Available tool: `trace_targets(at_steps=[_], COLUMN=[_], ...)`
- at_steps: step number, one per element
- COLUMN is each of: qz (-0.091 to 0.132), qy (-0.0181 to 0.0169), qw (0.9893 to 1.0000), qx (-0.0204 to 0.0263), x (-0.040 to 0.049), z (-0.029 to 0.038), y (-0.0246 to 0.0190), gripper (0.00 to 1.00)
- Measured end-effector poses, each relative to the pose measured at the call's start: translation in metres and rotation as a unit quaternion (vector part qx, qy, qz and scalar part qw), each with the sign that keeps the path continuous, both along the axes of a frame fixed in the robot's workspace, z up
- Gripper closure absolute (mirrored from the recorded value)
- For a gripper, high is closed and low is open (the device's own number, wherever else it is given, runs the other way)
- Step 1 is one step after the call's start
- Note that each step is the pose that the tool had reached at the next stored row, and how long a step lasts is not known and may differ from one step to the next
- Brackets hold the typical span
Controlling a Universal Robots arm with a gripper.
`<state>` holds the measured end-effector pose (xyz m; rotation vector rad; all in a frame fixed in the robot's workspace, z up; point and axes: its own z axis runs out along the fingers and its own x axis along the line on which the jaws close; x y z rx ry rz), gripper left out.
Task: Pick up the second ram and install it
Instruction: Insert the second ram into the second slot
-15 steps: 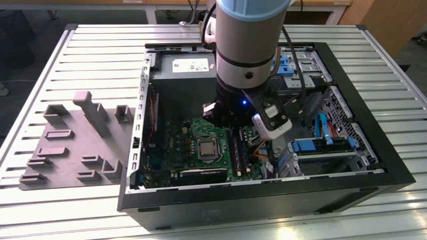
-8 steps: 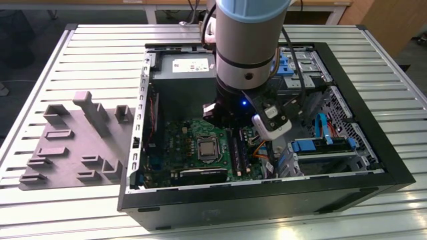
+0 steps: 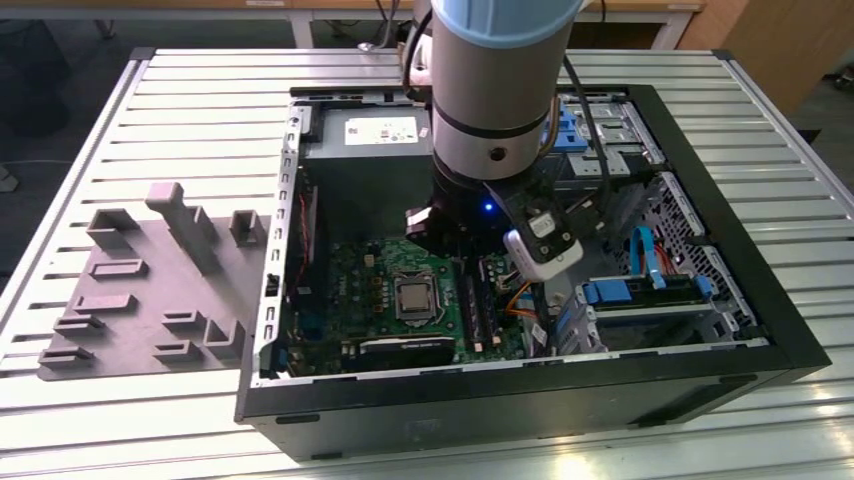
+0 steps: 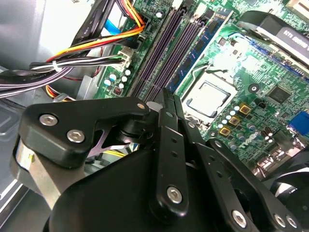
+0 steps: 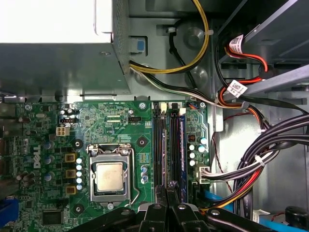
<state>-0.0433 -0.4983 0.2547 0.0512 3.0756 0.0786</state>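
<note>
The second ram (image 5: 164, 145) shows to us edge-on in the first wrist view, as a thin dark strip. It runs along the memory slots (image 5: 155, 145) and straight out from the gripper (image 5: 169, 193). The gripper's two black fingers (image 4: 170, 145) are drawn narrow and pinch that strip between them, directly over the slot rails, as both wrist views show. We cannot tell whether the stick is seated in its slot or just above it.

Just beside it, one slot over, a blue-edged stick (image 5: 182, 145) stands in its rail. The processor (image 5: 109, 176) in its socket lies near the slots on the green motherboard (image 5: 111, 125).

In the exterior view the arm (image 3: 494, 90) reaches down into the open computer case (image 3: 534, 400). A grey moulded tray (image 3: 147, 300) lies on the slatted table (image 3: 200, 100) at the exterior view's left.
</note>
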Motion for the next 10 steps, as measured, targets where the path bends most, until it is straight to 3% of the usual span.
trace_targets(at_steps=[10], qz=[0.0], qy=[0.0], qw=[1.0], qx=[0.0], x=[0.0002], z=[-0.0015], y=[0.0007], gripper=[0.88])
